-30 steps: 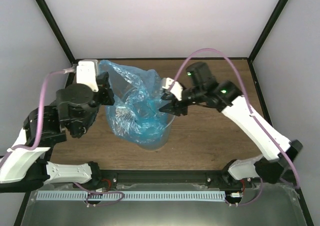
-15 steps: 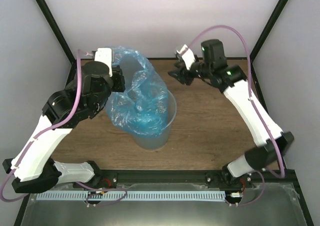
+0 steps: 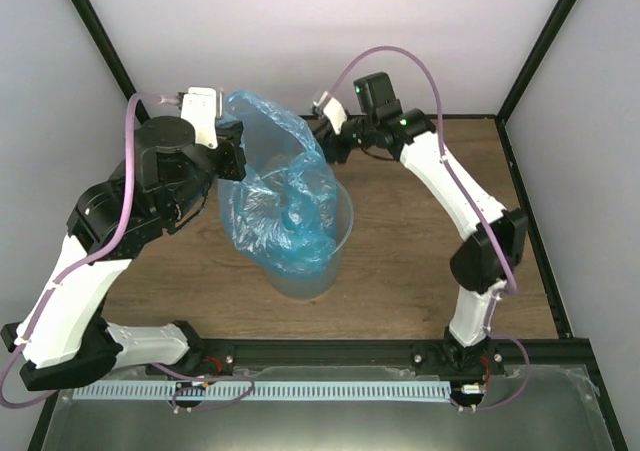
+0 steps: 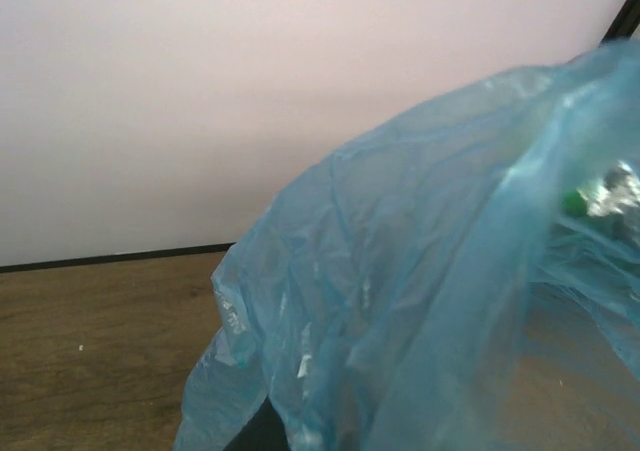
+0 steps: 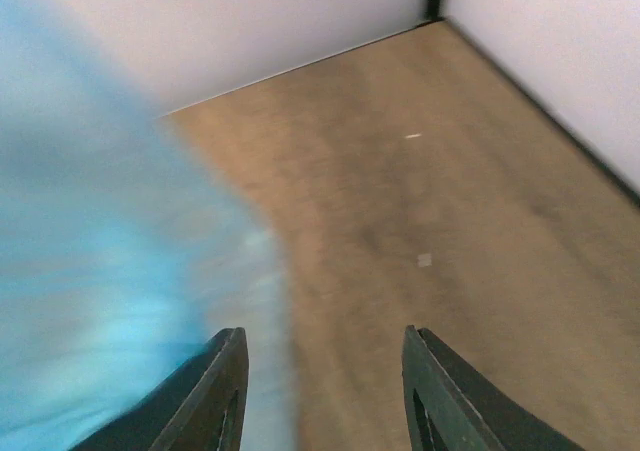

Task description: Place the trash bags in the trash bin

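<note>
A blue bag [image 3: 285, 206] is being held half inside the grey bin [image 3: 338, 261], with its raised top edge being clenched by the left gripper [image 3: 232, 159] at the bin's far-left side. That wrist camera is being blocked by the bag. The right gripper [image 3: 322, 141], jaws spread and empty, is being held just beyond the bin, over the wooden table [image 3: 420, 261].

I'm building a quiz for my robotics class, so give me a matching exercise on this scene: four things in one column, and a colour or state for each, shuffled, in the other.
Things:
1. trash bag
2. trash bin
3. right gripper
4. table

Descriptions:
A. open, nothing between the fingers
B. light blue, crumpled
C. brown wood
D. translucent grey, upright

Pairs: 1-B, 2-D, 3-A, 4-C
</note>
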